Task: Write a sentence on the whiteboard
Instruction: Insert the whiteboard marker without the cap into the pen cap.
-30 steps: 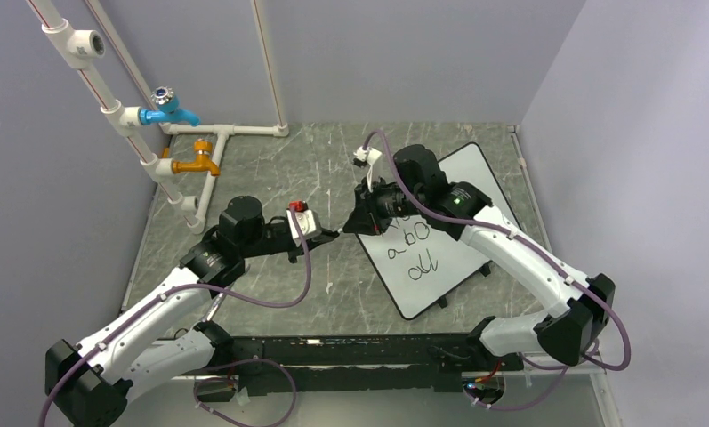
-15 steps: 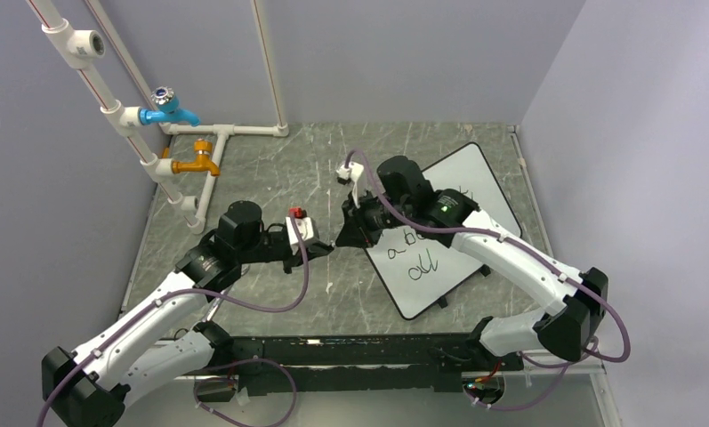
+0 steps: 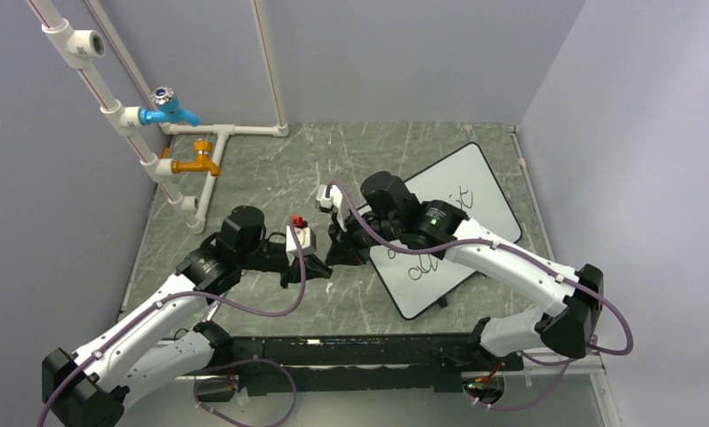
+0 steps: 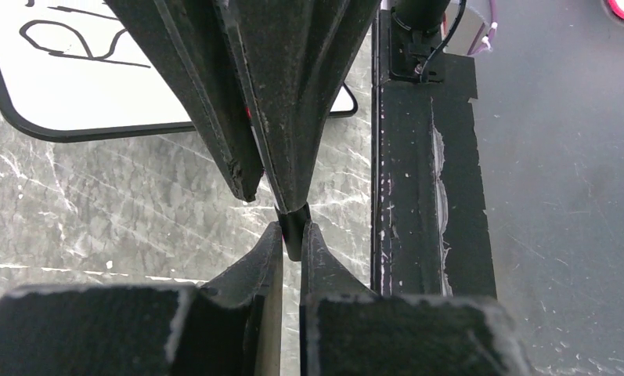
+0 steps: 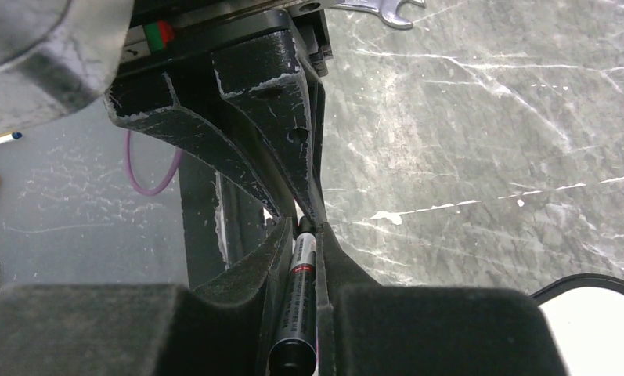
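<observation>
The whiteboard [image 3: 479, 182] lies tilted on the right of the table, and its corner also shows in the left wrist view [image 4: 97, 90]. Part of the sentence [image 3: 420, 267], thin black handwriting, shows on it; the right arm covers the rest. My right gripper [image 3: 342, 250] is shut on a black marker [image 5: 301, 294] that lies along its fingers. My left gripper [image 3: 320, 265] meets it tip to tip, left of the board. The left gripper [image 4: 291, 229] is shut on the marker's black end [image 4: 293, 235], which sticks out past the right fingers [image 4: 293, 117].
White pipes with a blue tap [image 3: 168, 105] and an orange tap [image 3: 197, 163] stand at the back left. A black rail [image 3: 359, 351] runs along the near edge. A small wrench [image 5: 379, 9] lies on the marbled table. Grey walls close in three sides.
Both grippers, joined tip to tip, have moved nearer the front. More of the board's top now shows.
</observation>
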### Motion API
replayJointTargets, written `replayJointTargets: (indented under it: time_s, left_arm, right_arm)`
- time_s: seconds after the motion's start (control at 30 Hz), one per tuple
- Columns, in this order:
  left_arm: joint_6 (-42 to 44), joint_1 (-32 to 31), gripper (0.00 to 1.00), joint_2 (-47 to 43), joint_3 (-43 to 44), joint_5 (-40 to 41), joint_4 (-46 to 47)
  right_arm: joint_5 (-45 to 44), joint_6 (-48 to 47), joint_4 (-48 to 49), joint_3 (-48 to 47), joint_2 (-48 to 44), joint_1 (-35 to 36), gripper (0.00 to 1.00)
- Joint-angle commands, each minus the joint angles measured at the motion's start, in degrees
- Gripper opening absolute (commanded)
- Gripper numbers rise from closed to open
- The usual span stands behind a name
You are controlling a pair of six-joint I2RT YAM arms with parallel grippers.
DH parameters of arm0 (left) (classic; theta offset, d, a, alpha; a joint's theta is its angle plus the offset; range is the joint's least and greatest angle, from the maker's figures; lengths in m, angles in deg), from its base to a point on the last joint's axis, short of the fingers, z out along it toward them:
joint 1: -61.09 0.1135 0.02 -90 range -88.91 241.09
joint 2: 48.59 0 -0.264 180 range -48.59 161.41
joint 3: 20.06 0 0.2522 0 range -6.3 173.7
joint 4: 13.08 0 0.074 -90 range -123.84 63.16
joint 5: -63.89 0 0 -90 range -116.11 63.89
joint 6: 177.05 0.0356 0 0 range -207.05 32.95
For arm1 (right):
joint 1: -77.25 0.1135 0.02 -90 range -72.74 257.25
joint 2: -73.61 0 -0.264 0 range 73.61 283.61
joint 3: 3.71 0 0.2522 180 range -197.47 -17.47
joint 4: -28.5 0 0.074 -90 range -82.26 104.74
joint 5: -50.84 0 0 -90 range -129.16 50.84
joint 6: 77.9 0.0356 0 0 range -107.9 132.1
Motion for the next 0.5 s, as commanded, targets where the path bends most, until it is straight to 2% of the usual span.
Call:
replayJointTargets:
  time_s: [0.0,0.07,0.3,0.37,0.47]
  left_arm:
    - [1.0,-0.5,0.0,-1.7,3.9,-5.1,17.3]
    - [1.6,-0.5,0.02,-1.8,4.0,-4.3,17.1]
    - [2.3,-0.3,0.37,-1.6,4.0,-3.6,15.2]
    - [2.0,-0.3,0.41,-1.3,4.1,-4.2,15.2]
    - [1.7,-0.2,0.42,-0.7,4.2,-4.8,15.1]
  right_arm:
    - [2.3,0.0,4.4,2.3,0.0,2.1,0.0]
    - [1.1,0.4,4.3,2.8,-1.0,2.2,0.0]
    - [-1.0,1.9,5.4,4.7,-4.9,2.1,0.0]
    - [-1.1,2.5,6.1,4.7,-5.6,2.0,0.0]
    - [-1.1,3.2,7.1,4.6,-6.1,2.0,0.0]
